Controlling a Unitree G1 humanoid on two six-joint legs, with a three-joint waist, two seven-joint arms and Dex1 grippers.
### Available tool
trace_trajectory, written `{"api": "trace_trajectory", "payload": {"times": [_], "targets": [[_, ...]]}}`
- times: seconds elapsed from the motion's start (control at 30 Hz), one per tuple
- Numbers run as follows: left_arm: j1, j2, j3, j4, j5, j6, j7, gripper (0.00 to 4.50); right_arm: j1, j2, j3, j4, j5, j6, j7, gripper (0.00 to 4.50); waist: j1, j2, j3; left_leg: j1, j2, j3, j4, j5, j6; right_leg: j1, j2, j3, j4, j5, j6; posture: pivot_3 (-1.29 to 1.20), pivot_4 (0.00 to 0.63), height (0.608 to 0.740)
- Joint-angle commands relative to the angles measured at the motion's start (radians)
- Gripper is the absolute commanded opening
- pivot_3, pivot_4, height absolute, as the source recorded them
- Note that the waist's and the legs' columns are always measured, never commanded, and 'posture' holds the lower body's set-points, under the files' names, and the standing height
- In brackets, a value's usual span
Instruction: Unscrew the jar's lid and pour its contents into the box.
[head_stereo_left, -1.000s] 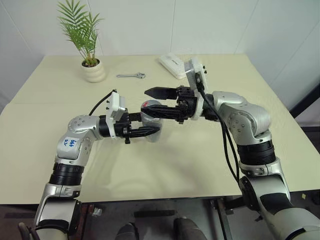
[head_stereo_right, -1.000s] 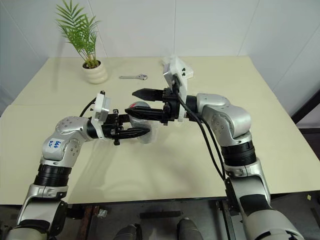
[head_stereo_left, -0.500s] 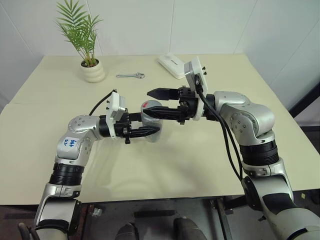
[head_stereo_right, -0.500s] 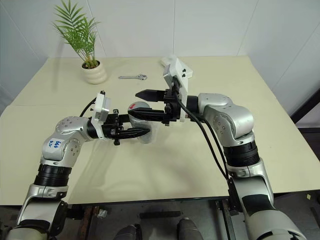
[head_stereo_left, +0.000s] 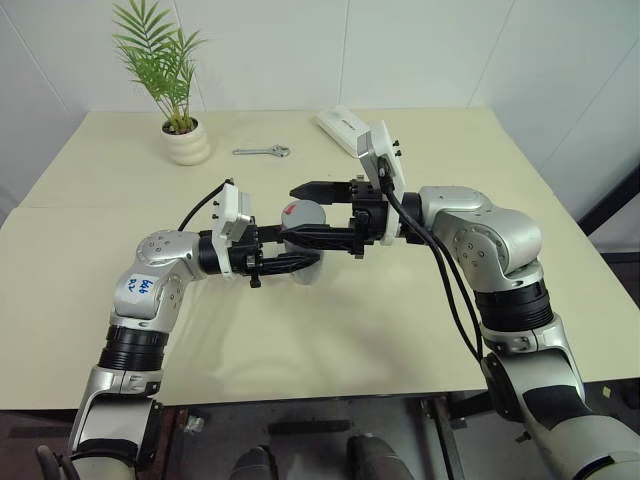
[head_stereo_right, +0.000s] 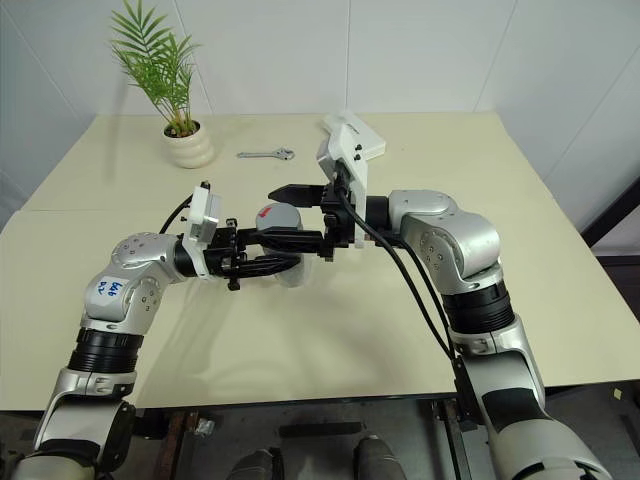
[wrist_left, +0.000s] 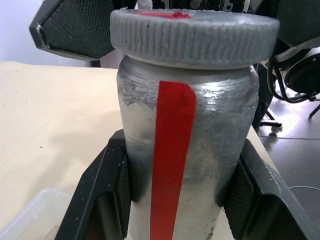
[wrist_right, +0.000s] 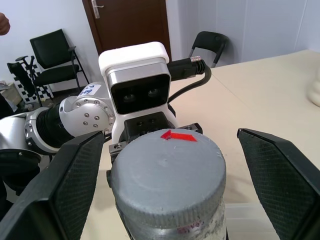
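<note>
You have one small silver-grey cylindrical jar with a red stripe (wrist_left: 172, 165) at frame centre, clamped upright in the left gripper (head_stereo_left: 290, 262). Its single ribbed silver-grey screw lid (wrist_right: 167, 172) is on. The right gripper (head_stereo_left: 308, 212) straddles that lid, its two black fingers (wrist_right: 75, 177) spread apart, clear of the rim.

A frosted silver-grey jar (wrist_left: 185, 150) bore a red stripe, its ribbed grey lid (wrist_right: 167, 175) a red mark; black gripper fingers (wrist_left: 100, 195) flanked it above a cream table (head_stereo_left: 400, 320).

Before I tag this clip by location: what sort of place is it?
Probably an office or lab room: a plain table against white walls, office chairs, a dark door, a potted plant.
</note>
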Motion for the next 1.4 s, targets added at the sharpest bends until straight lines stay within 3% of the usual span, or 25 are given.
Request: {"api": "trace_trajectory", "payload": {"times": [0.03,0.1,0.23,0.6,0.67,0.83,0.9,1.07,1.17,1.33,1.4], "targets": [[-0.012,-0.002,0.009,-0.022,-0.013,-0.015,0.001,1.95,-0.017,-0.009,-0.018,-0.02,0.001,-0.036,0.011,4.29,0.0,0.0,0.0,0.0,0.0,0.0,0.0,0.0,0.0,0.0,0.0,0.0,0.0,0.0,0.0,0.0,0.15,0.74],[-0.012,0.0,0.009,-0.022,-0.013,-0.015,-0.001,1.95,-0.023,-0.006,-0.027,-0.012,0.002,-0.041,0.005,3.91,0.0,0.0,0.0,0.0,0.0,0.0,0.0,0.0,0.0,0.0,0.0,0.0,0.0,0.0,0.0,0.0,0.15,0.74],[-0.013,0.002,0.009,-0.02,-0.013,-0.016,-0.002,1.95,-0.017,-0.003,-0.029,-0.023,0.011,-0.043,0.008,2.64,0.0,0.0,0.0,0.0,0.0,0.0,0.0,0.0,0.0,0.0,0.0,0.0,0.0,0.0,0.0,0.0,0.15,0.74],[0.001,0.014,0.01,-0.026,-0.015,-0.013,-0.004,1.95,-0.072,0.172,-0.441,-0.026,0.547,0.223,-0.4,2.55,0.001,0.0,0.0,0.0,0.0,0.0,0.0,0.0,0.0,0.0,-0.001,0.0,0.0,0.0,0.0,0.0,0.15,0.74],[0.005,0.016,0.011,-0.03,-0.016,-0.011,-0.004,1.95,-0.022,0.105,-0.42,-0.08,0.487,0.189,-0.38,2.55,0.001,0.0,0.0,0.0,0.0,0.0,0.0,0.0,0.0,0.0,-0.001,0.0,0.0,0.0,0.0,0.0,0.15,0.74],[0.01,0.035,0.028,-0.024,-0.021,-0.001,0.002,1.95,0.227,-0.159,-0.269,-0.174,0.095,-0.071,-0.331,2.55,0.006,0.0,0.0,-0.002,-0.001,-0.001,-0.001,-0.001,0.001,0.0,-0.001,0.0,-0.005,0.0,0.001,0.0,0.15,0.74],[0.008,0.045,0.038,-0.01,-0.021,0.001,0.001,1.95,0.335,-0.205,-0.261,-0.13,-0.034,-0.215,-0.339,2.55,0.006,0.0,0.0,-0.003,-0.001,0.0,-0.001,-0.001,0.001,0.0,-0.001,0.0,-0.005,0.0,0.001,0.0,0.15,0.74],[-0.012,0.047,0.048,0.038,-0.02,-0.002,0.002,1.95,0.479,-0.201,-0.271,0.072,-0.193,-0.479,-0.341,2.55,-0.001,0.0,0.0,-0.002,-0.001,0.002,-0.001,-0.001,0.001,0.0,-0.001,0.001,-0.005,0.001,0.001,0.0,0.15,0.74],[-0.043,0.038,0.054,0.075,-0.029,0.004,0.005,1.95,0.546,-0.159,-0.333,0.25,-0.21,-0.621,-0.354,2.55,-0.001,0.0,0.0,0.001,-0.001,0.003,-0.001,0.0,0.001,0.001,0.0,0.002,-0.004,0.001,0.002,0.0,0.15,0.74],[-0.064,0.031,0.065,0.101,-0.036,0.018,0.025,1.95,0.581,-0.132,-0.364,0.302,-0.196,-0.677,-0.347,2.55,-0.003,0.0,0.0,0.006,-0.001,0.006,-0.001,0.0,0.001,0.004,0.0,0.005,-0.003,0.001,0.002,0.0,0.15,0.74],[-0.068,0.023,0.079,0.098,-0.056,0.037,0.034,1.95,0.595,-0.125,-0.374,0.286,-0.161,-0.652,-0.323,3.29,-0.005,0.0,0.0,0.008,-0.001,0.009,-0.002,0.0,0.001,0.004,0.0,0.009,-0.002,0.002,0.003,0.0,0.15,0.74]]}}
